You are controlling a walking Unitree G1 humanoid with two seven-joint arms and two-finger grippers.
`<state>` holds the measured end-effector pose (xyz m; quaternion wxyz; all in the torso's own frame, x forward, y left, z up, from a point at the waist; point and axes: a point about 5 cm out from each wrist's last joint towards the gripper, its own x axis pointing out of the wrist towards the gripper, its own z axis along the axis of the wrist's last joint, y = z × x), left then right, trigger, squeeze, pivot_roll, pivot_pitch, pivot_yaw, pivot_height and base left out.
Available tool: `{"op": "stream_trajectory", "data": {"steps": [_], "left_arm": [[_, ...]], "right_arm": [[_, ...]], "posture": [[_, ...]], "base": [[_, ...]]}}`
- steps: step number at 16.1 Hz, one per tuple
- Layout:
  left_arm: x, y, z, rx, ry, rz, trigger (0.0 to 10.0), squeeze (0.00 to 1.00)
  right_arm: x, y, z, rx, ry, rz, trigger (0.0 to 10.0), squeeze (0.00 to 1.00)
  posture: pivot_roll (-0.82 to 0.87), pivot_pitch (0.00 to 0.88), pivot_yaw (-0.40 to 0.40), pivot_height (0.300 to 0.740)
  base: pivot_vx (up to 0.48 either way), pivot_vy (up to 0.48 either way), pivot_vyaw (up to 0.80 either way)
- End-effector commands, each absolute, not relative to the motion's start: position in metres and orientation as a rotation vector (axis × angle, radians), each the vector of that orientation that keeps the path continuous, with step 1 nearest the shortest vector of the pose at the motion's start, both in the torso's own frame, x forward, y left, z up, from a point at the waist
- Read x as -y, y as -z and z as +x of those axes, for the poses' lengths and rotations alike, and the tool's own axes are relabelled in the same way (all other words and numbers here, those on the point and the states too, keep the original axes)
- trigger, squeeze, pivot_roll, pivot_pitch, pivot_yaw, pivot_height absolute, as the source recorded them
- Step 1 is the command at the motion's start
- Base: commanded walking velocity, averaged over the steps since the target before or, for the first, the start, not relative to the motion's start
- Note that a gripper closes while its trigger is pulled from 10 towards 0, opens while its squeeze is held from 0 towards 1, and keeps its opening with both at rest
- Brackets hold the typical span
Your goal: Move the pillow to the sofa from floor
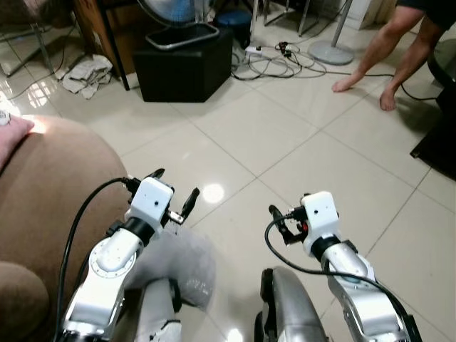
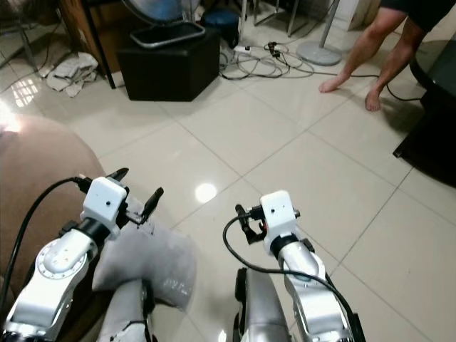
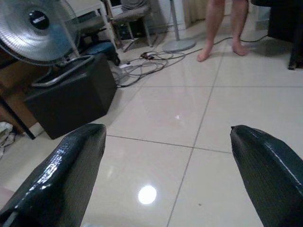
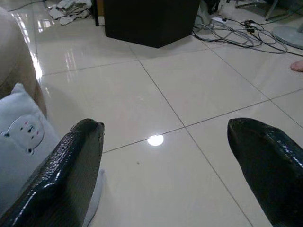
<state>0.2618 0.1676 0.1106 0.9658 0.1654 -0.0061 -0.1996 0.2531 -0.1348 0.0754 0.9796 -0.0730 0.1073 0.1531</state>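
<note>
A pale grey pillow (image 1: 184, 265) with a small bear face (image 4: 24, 130) lies on the tiled floor, right against the brown sofa (image 1: 50, 185) at my left. My left gripper (image 1: 176, 184) hovers just above the pillow's far edge, open, with nothing between its fingers (image 3: 61, 175). To the pillow's right, my right gripper (image 1: 285, 217) hangs over bare tiles, open too and holding nothing. In the right wrist view the pillow sits beside one finger (image 4: 66, 175), apart from it.
A black box (image 1: 182, 64) carrying a fan stands ahead, with a tangle of cables (image 1: 278, 60) and a round stand base (image 1: 331, 51) beyond. A person's bare legs (image 1: 385, 50) are at the far right. Crumpled cloth (image 1: 85, 75) lies far left; dark furniture (image 1: 442, 142) at right.
</note>
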Motion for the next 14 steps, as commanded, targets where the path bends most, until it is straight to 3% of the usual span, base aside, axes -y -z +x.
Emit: {"op": "stream_trajectory", "data": {"steps": [1, 5, 9, 14], "left_arm": [[-0.164, -0.114, 0.26, 0.017, 0.434, 0.338, 10.0, 0.0], [-0.164, -0.117, 0.261, 0.0, 0.439, 0.346, 10.0, 0.0], [-0.16, -0.108, 0.262, -0.032, 0.443, 0.345, 10.0, 0.0], [-0.162, -0.087, 0.276, -0.118, 0.394, 0.371, 10.0, 0.0]], "right_arm": [[0.136, -0.075, 0.251, -0.229, -0.305, -0.159, 10.0, 0.0], [0.134, -0.076, 0.246, -0.243, -0.317, -0.172, 10.0, 0.0], [0.133, -0.076, 0.245, -0.247, -0.321, -0.175, 10.0, 0.0], [0.133, -0.074, 0.245, -0.257, -0.315, -0.176, 10.0, 0.0]], "posture": [[-0.01, 0.074, -0.015, 0.546], [-0.01, 0.072, -0.011, 0.546], [-0.01, 0.06, -0.012, 0.507], [-0.01, 0.057, -0.008, 0.507]], "base": [[0.0, 0.0, 0.0], [0.0, 0.0, 0.0], [0.0, 0.0, 0.0], [0.0, 0.0, 0.0]]}}
